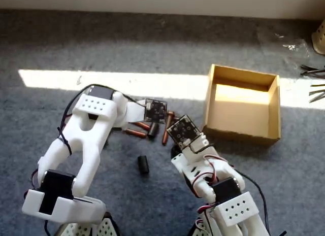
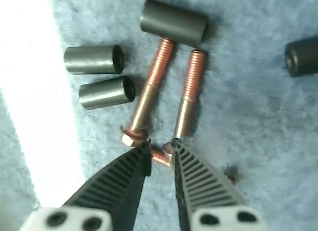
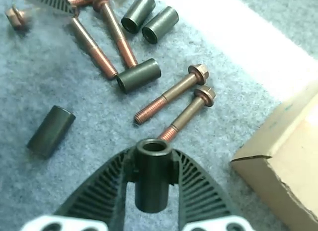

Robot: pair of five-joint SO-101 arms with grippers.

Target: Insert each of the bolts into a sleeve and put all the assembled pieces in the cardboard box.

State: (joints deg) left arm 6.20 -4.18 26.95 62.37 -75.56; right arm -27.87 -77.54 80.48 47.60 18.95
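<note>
Your right gripper (image 3: 153, 159) is clenched on a dark sleeve (image 3: 151, 186). The sleeve stands upright with its open bore toward the wrist camera, and its lower end shows between the jaws. Just beyond it, two copper bolts (image 3: 170, 95) lie side by side on the grey carpet (image 3: 89, 161).

The cardboard box (image 1: 242, 130) stands open, near those bolts on the right arm's side. In the right wrist view it is cut off at the frame edge.

Your left gripper (image 2: 160, 150) is part shut, with a bolt's threaded shank showing in the narrow gap between its tips.

Just past the tips, a pair of long bolts (image 2: 149, 88) lie nearly parallel, threads pointing at a lying sleeve (image 2: 174, 22). One of their heads is covered by a jaw tip. Two more sleeves (image 2: 94, 59) lie side by side next to them. Another sleeve (image 2: 301, 57) lies well apart, cut off by the frame edge.

A small copper piece (image 2: 228, 177) peeks out beside one jaw, too hidden to name.

In the high view the left arm's camera board (image 1: 155, 110) covers the spot over the two side-by-side sleeves.
</note>
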